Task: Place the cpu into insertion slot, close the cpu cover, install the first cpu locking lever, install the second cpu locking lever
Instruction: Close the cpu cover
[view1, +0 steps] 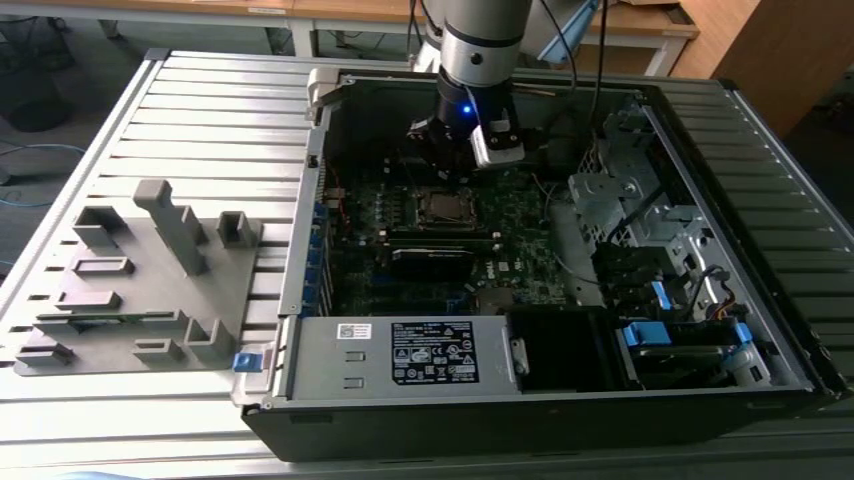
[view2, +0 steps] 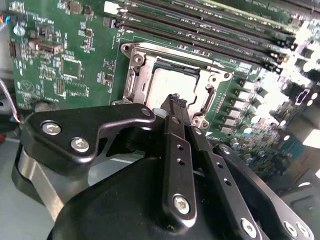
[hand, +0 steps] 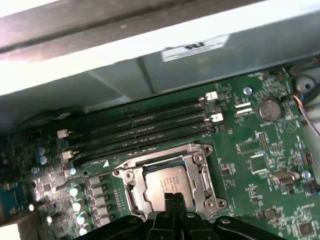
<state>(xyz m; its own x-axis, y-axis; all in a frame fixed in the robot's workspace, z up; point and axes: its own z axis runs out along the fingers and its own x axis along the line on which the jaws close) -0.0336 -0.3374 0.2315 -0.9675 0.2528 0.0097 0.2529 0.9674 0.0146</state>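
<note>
Hovering my claw (view2: 175, 103), tips together, above the seated cpu (hand: 167, 181), I'm judging the cpu cover (hand: 203, 172) thin, stiff, light, best pressed at its rim.

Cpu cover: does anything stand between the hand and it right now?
Nothing visible does. In both wrist views the hand hovers at the near edge of the cpu cover, its tips together, with the cpu seated inside the frame's opening. The memory slots lie beyond the socket, off that path.
</note>
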